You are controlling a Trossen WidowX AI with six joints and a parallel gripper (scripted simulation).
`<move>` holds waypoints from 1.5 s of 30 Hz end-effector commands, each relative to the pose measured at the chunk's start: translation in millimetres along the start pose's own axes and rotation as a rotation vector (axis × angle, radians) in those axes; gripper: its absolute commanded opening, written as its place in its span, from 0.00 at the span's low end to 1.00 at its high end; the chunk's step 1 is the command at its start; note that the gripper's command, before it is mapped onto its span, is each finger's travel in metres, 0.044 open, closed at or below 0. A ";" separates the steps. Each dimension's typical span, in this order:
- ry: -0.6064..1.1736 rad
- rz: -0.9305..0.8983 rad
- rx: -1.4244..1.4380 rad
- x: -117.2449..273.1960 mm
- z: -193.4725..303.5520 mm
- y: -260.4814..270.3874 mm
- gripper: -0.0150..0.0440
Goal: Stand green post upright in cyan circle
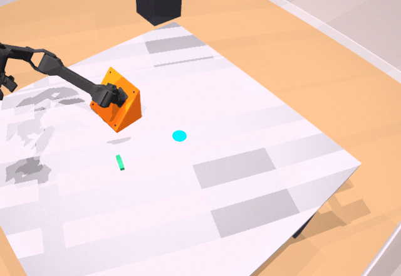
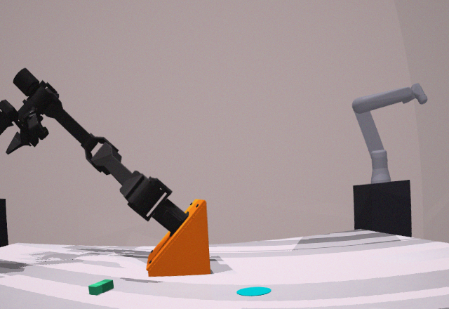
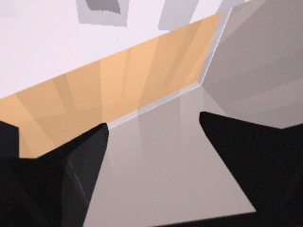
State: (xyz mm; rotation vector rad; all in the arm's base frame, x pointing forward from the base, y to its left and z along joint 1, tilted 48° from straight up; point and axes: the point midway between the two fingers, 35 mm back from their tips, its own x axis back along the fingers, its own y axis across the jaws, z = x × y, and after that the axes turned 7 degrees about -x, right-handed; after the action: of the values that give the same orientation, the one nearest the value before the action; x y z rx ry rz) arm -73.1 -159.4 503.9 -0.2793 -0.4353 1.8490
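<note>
The light is bright from above in the top view, where the table (image 1: 181,198) (image 2: 308,265) (image 3: 43,43) is nearly bleached to a pinkish white. Grey shadows cross it in slanted bands and hard-edged rectangles, with ragged, overlapping patches at the left. The floor (image 1: 275,56) (image 3: 128,61) carries softer brown bands and, near the lower right, darker angular shadows. The exterior view is dimmer, its wall (image 2: 253,98) a flat grey-brown, and the table's edge and bands bow into curves. Fine grain shows over the surfaces. In the wrist view, the fingers are almost black, with little detail.
</note>
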 end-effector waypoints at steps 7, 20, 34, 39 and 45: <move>-0.080 0.036 -0.226 -9.1 -34.9 -55.4 0.65; -0.288 -0.033 -0.650 -24.5 -142.6 -153.6 0.65; -0.395 -0.245 -0.994 -23.9 -250.5 -192.5 0.65; -0.399 -0.348 -1.116 -21.0 -290.3 -196.0 0.65; -0.369 -0.482 -1.259 -16.0 -336.7 -192.7 0.65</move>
State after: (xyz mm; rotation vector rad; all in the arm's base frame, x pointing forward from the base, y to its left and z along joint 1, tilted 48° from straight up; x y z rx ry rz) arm 211.4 -85.3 341.7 -0.5239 -1.6434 1.2110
